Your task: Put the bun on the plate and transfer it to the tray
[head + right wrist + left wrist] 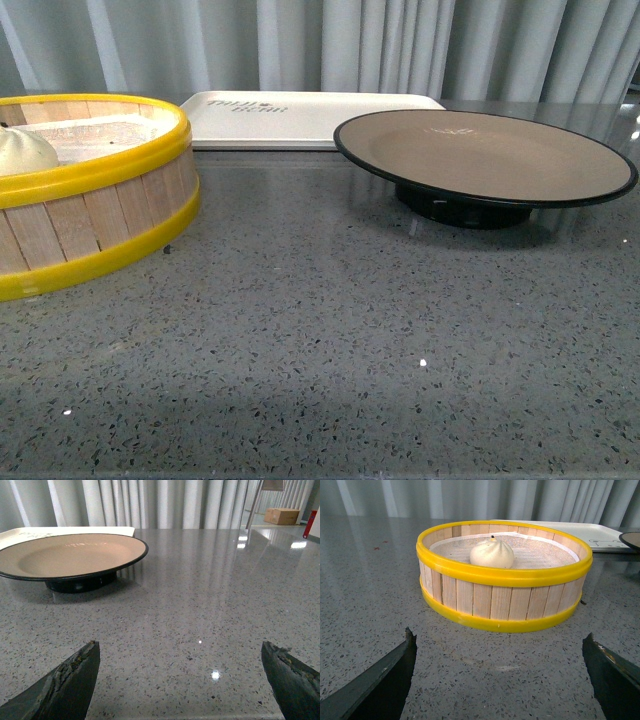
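The cream-white bun lies on the cloth liner inside the yellow-rimmed wooden steamer basket; in the front view only its edge shows at the far left. The brown plate with black rim stands empty at right, also seen in the right wrist view. The off-white tray lies flat behind the plate and basket. My left gripper is open over bare counter short of the basket. My right gripper is open over bare counter, the plate off to one side. Neither arm shows in the front view.
The grey speckled stone counter carries everything. Grey curtains hang behind the tray. A cardboard box stands far off beyond the counter in the right wrist view.
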Available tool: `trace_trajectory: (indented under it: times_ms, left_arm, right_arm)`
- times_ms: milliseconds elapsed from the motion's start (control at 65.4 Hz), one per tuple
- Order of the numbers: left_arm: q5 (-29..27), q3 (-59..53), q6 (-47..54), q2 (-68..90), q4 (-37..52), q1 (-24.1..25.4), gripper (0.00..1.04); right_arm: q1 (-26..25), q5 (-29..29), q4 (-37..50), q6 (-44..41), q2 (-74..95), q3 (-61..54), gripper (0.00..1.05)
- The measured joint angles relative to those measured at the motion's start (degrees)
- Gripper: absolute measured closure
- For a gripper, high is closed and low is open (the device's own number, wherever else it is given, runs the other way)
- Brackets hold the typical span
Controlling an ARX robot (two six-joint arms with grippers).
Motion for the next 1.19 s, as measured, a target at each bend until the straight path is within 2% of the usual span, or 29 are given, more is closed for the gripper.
trace_trajectory:
  times_ms: [734,811,857,948,1040,1101,1193]
  left_arm:
    - [-0.02,0.02,-0.02,0.02,-0.02,0.00,0.07]
    - [-1.53,3.54,-3.32,4.85,-9.92,0.11,0.07]
    - [-0.83,6.99,-5.38,10.25,-17.05,1.36,0.07]
    - [3.56,10.16,-6.54,13.97,-20.63,5.77,0.07]
    - [8.57,13.84,-6.58,15.30,-20.00,11.50,0.07]
    - [11.69,18.97,-6.58,18.23,-16.87,17.27,0.07]
    - [8.24,24.46,-6.56,24.39,-11.56,16.31,0.07]
  right_arm:
    - [0.00,-0.02,0.00,0.00,0.00,0.00,0.08]
    - [0.00,0.00,0.00,0.00,0.00,0.00,0.08]
    - [0.00,0.00,0.00,0.00,0.00,0.00,0.08]
    - [0.00,-0.02,0.00,0.00,0.00,0.00,0.08]
    - [0.00,0.00,0.00,0.00,0.00,0.00,0.08]
    - [0.00,0.00,0.00,0.00,0.00,0.00,0.08]
    - [0.00,0.02,0.00,0.02,0.00,0.00,0.08]
